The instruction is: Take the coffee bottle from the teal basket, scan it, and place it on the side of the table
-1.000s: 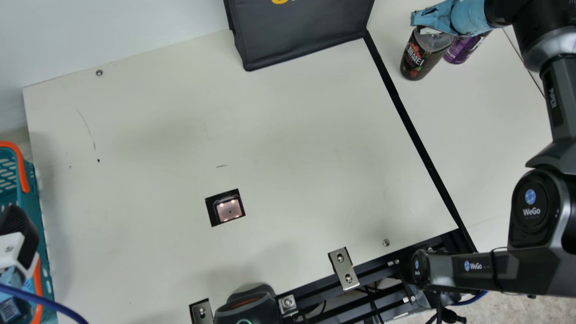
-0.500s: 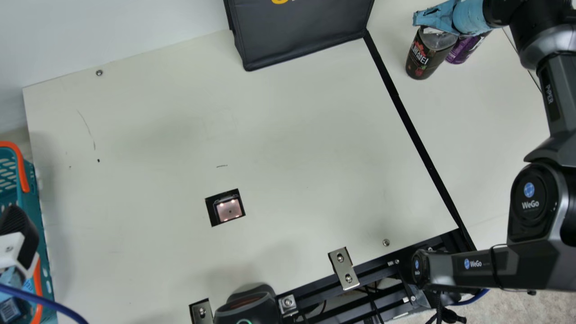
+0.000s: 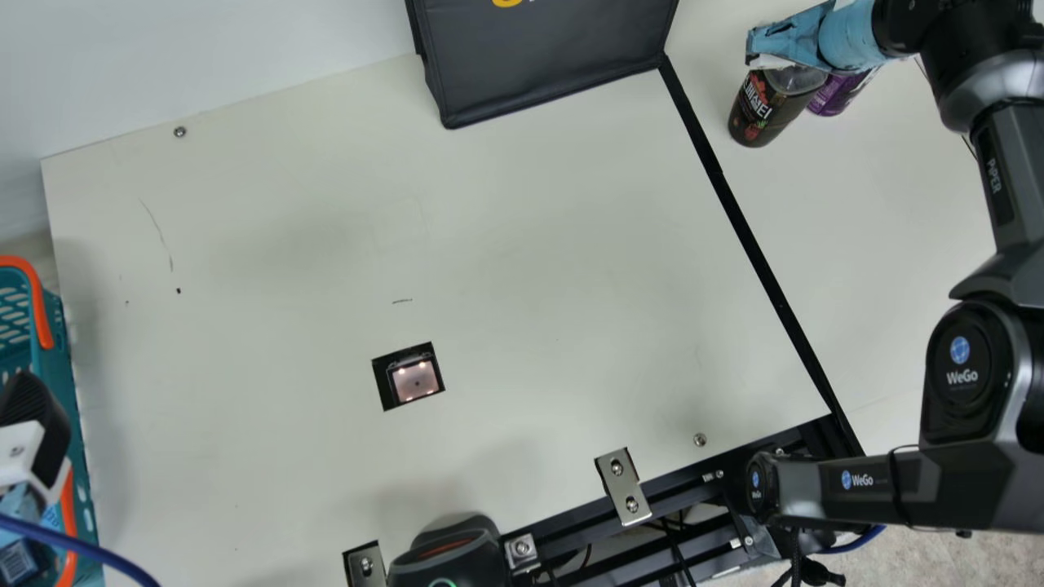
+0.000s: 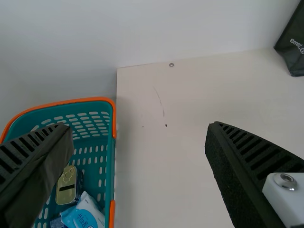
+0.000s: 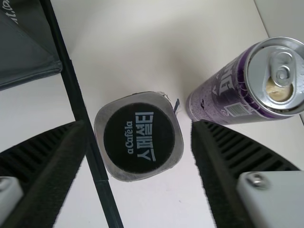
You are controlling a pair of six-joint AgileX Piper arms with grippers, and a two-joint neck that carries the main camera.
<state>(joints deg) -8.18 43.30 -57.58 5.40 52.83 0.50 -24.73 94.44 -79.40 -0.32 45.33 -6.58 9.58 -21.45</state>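
On the cream table (image 3: pixel 530 228), the coffee bottle (image 3: pixel 763 112) stands upright, lid (image 5: pixel 139 137) up, left gripper (image 3: pixel 37 412) and right gripper (image 3: pixel 767 47) both spread.

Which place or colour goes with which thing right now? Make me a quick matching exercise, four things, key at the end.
Things
1. Coffee bottle
2. Ring-pull can
3. Gold-topped tin
4. Dark bag

Places or colours
A. Inside the teal basket
B. In the open gap of the right gripper
C. At the edge of the table nearest the main view's top
D. Purple

Pairs: 1-B; 2-D; 3-A; 4-C
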